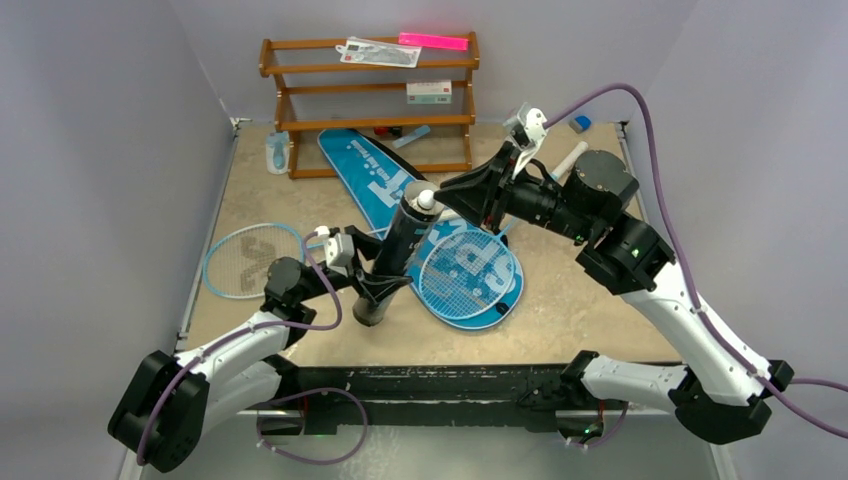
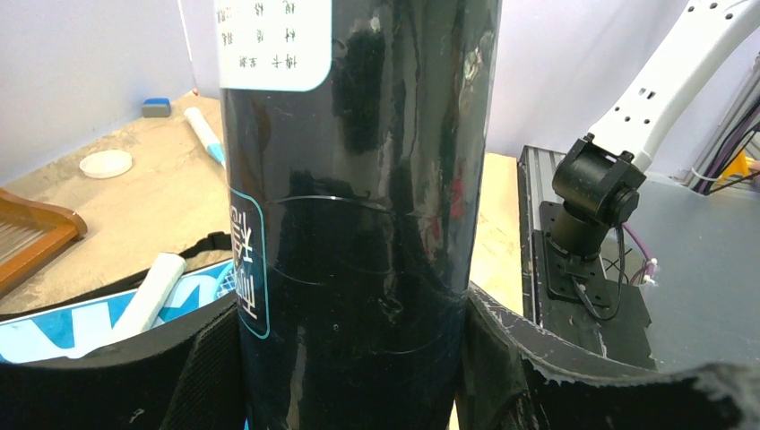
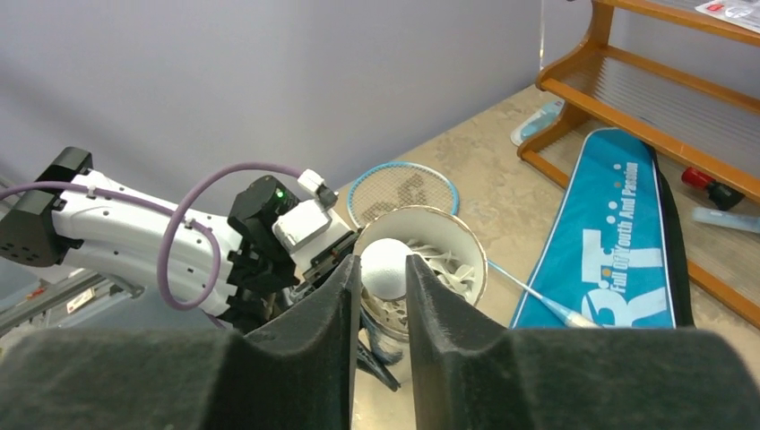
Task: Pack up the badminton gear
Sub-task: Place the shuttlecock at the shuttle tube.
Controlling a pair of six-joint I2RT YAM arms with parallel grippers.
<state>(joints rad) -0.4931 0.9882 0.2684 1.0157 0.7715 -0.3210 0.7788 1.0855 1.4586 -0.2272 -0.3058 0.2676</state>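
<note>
The black cylinder tube (image 1: 400, 240) stands tilted at the table's middle, and my left gripper (image 1: 380, 285) is shut on its lower part. In the left wrist view the tube (image 2: 358, 179) fills the space between my fingers (image 2: 502, 358). My right gripper (image 1: 445, 192) is at the tube's open mouth, part open just above the cork of a white shuttlecock (image 3: 387, 269) whose feathers hang inside the tube (image 3: 448, 233). One light-blue racket (image 1: 243, 262) lies at the left. The other racket (image 1: 468, 272) lies on the blue bag (image 1: 375, 170).
The brown wooden rack (image 1: 370, 100) stands at the back with small items on its shelves. A pale-blue bottle (image 1: 277, 152) lies left of it. A small blue block (image 1: 580, 123) sits at the back right. A white round lid (image 2: 106, 164) lies near it.
</note>
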